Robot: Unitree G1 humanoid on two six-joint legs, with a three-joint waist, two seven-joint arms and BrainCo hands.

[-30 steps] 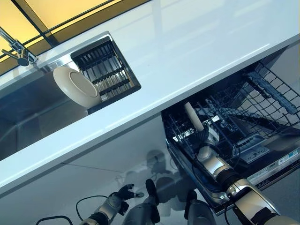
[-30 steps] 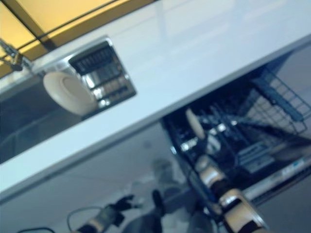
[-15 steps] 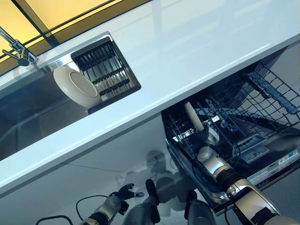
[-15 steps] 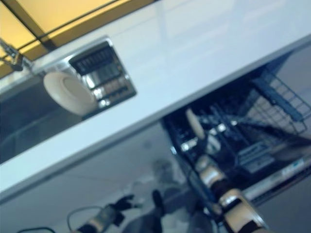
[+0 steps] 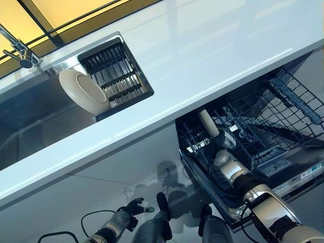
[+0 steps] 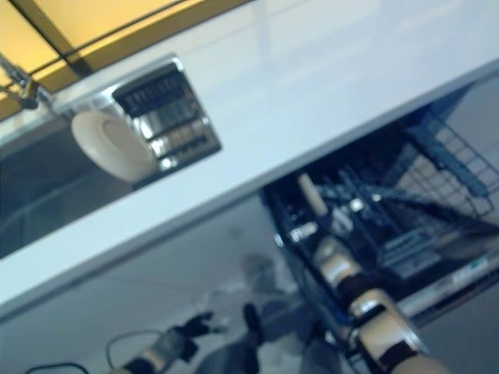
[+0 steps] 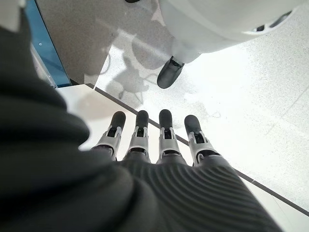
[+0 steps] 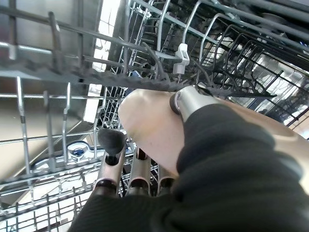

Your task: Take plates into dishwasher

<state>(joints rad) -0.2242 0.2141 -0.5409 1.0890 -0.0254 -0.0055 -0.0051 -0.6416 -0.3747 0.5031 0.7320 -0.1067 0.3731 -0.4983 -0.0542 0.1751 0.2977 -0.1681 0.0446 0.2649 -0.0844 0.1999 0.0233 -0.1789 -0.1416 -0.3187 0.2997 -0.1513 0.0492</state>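
The cream plate (image 5: 208,123) stands on edge in the lower dishwasher rack (image 5: 283,109), just inside its far-left corner under the white countertop (image 5: 212,55). The right hand (image 5: 221,143) pinches it from the near side: in the right wrist view the thumb lies across the plate's face (image 8: 154,130) while the fingers (image 8: 110,145) run along its other side among the wire tines. The step in hand looks like seating this plate, so the job is to lower it straight down between 2 rows of tines, keeping it upright until the rim rests on the rack floor. Only then should the thumb lift, with the fingers drawn back along the wires rather than sideways, or a tine may snag them and tip the plate. A 2nd plate (image 5: 84,91) leans against the drying rack (image 5: 115,75) at the sink (image 5: 30,119), well apart. The left hand (image 7: 159,140) hangs low over the floor, fingers straight and side by side, holding nothing.
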